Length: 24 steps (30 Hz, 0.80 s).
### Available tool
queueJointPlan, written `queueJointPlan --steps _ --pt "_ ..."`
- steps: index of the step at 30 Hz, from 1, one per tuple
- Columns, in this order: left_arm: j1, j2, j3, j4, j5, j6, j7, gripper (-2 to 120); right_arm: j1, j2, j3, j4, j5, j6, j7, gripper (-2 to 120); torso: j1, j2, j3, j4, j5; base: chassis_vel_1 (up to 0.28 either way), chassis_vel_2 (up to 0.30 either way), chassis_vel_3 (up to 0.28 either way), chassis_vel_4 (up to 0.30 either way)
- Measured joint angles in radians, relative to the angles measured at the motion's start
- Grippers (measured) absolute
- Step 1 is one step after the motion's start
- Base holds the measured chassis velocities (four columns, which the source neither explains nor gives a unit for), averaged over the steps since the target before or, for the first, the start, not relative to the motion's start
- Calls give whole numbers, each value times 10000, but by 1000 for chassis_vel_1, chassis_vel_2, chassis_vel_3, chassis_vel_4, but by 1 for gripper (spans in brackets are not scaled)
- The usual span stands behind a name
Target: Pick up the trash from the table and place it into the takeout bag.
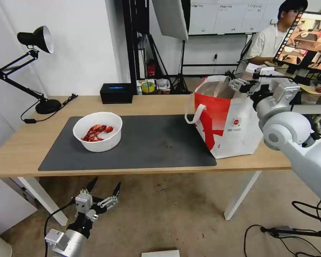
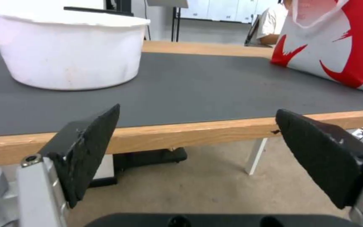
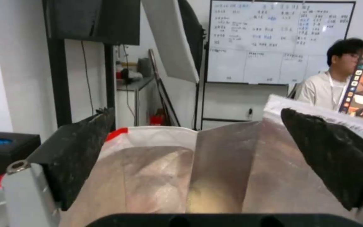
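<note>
The white round bowl (image 1: 98, 132) with red shellfish scraps stands on the left part of the dark grey mat (image 1: 157, 142) on the table (image 1: 21, 146). The red-and-white takeout bag (image 1: 226, 119) stands upright at the table's right end, mouth open. My right gripper (image 1: 238, 84) hovers over the bag's mouth, open and holding nothing; its wrist view looks level across the bag's foil lining (image 3: 198, 170). My left gripper (image 1: 104, 188) is open just off the table's front edge, in front of the bowl (image 2: 68, 53), with the bag (image 2: 341, 44) farther off.
A black box with a blue mark (image 1: 116, 92) sits at the table's back edge. A black desk lamp (image 1: 37, 71) stands at the back left corner. White table legs (image 1: 239, 196) and floor cables (image 1: 296, 232) lie under and beside the table.
</note>
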<state>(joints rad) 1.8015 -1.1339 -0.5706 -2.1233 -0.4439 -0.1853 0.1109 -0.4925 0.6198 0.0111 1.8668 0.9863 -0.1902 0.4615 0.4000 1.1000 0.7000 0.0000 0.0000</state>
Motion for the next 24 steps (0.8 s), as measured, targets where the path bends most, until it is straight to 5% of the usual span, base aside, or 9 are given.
queueJointPlan --steps 10,17,19,24 --pt "10 -68 -22 0 1 14 -2 100 -415 -72 150 473 82 72 -262 100 0 0 0 1 -1 0 0 0 0" --pt "140 -219 -315 64 3 -127 33 100 -2616 -238 829 2405 -196 358 -511 100 0 0 -1 -5 0 0 0 0 0" --pt "606 -656 -826 -90 55 -366 173 100 -3224 250 578 2797 -908 638 -589 100 0 0 0 15 6 0 0 0 0" --pt "653 -731 -916 -128 61 -389 214 100 -4788 640 1165 3350 -1952 865 -693 100 0 1 0 0 -5 0 0 0 0"
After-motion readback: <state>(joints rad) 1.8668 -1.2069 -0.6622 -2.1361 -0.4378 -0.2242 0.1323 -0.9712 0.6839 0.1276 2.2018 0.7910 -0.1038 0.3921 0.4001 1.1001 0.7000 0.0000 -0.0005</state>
